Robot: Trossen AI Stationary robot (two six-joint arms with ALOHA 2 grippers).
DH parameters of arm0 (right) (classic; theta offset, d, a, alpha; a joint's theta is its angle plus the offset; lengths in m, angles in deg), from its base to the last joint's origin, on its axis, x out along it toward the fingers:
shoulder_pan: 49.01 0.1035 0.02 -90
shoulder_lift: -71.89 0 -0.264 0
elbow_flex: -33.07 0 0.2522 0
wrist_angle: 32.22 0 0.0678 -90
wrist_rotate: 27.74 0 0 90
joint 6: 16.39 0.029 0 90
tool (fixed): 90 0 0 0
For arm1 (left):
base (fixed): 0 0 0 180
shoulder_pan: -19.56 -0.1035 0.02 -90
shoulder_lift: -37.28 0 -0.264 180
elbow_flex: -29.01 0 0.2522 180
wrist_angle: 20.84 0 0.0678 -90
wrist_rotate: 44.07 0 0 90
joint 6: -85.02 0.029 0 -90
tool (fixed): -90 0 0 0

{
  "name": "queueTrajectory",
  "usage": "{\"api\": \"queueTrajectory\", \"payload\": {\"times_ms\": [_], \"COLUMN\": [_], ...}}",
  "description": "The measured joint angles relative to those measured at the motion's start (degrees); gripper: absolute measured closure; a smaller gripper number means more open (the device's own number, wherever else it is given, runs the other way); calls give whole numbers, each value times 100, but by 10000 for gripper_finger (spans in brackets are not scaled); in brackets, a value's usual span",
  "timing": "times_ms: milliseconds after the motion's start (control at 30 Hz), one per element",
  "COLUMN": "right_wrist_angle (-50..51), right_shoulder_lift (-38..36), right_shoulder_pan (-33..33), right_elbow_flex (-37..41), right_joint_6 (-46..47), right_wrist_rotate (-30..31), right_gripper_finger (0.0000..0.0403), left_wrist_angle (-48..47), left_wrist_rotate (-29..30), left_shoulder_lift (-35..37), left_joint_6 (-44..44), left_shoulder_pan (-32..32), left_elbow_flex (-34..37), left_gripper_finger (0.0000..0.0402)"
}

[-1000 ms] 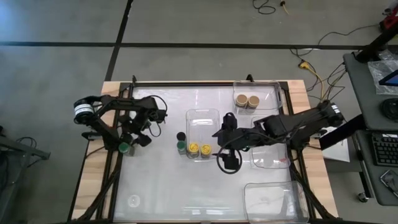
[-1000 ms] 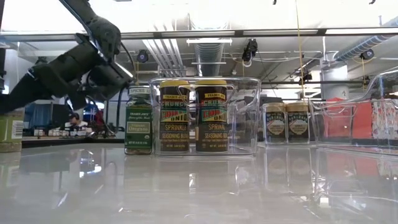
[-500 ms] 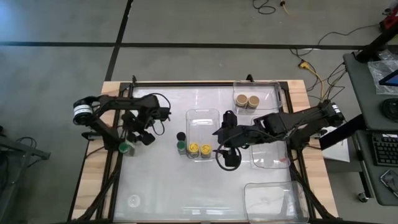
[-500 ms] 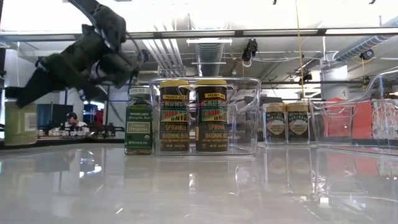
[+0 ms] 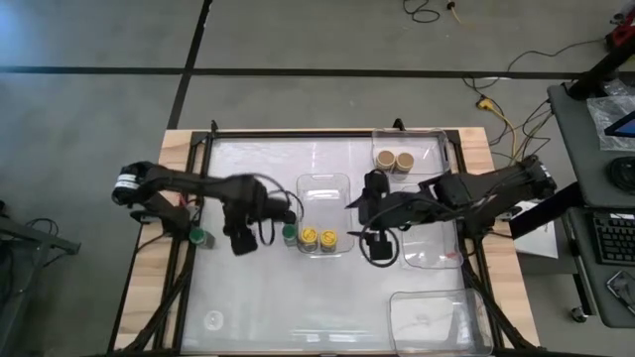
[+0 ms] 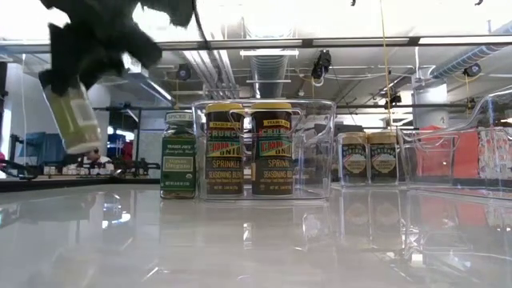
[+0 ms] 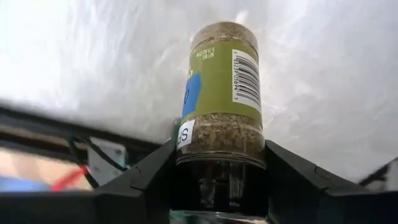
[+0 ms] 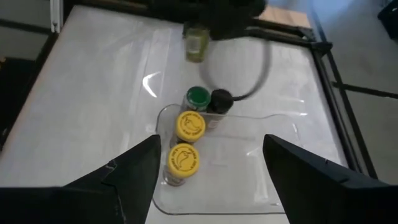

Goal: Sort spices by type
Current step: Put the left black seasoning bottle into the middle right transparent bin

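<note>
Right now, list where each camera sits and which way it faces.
High: above the table, looking straight down; both arms, left gripper and right gripper, show.
Low: at tabletop height, looking level across; left arm shows at top left.
Left wrist: on the left arm, looking past its fingers clamping a green-labelled jar.
Right wrist: on the right arm, looking past its open fingers at yellow-lidded jars.
Shared: low and right wrist views also show that jar.

Bright overhead glare, motion-blurred arm.
</note>
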Motion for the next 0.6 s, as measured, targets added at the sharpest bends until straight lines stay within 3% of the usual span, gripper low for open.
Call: {"api": "queueTrajectory", "payload": {"times_ms": [333, 600], "right_wrist_angle": [258, 549], "right_shoulder_lift": [-540, -596], "right_shoulder_pan": [35, 175], "right_elbow_flex": [17, 24], "right_joint_6": [50, 294], "right_wrist_rotate": [3, -4], "right_gripper_finger": [110, 107], "left_wrist_angle": [128, 132], "left_wrist_rotate": [1059, 2226], "left_shoulder_lift": [-31, -651], "left_joint_6": [641, 2865], "left_shoulder_pan": [2239, 3099], "left_elbow_flex": [-911, -1297], "left_gripper_finger": [209, 208]}}
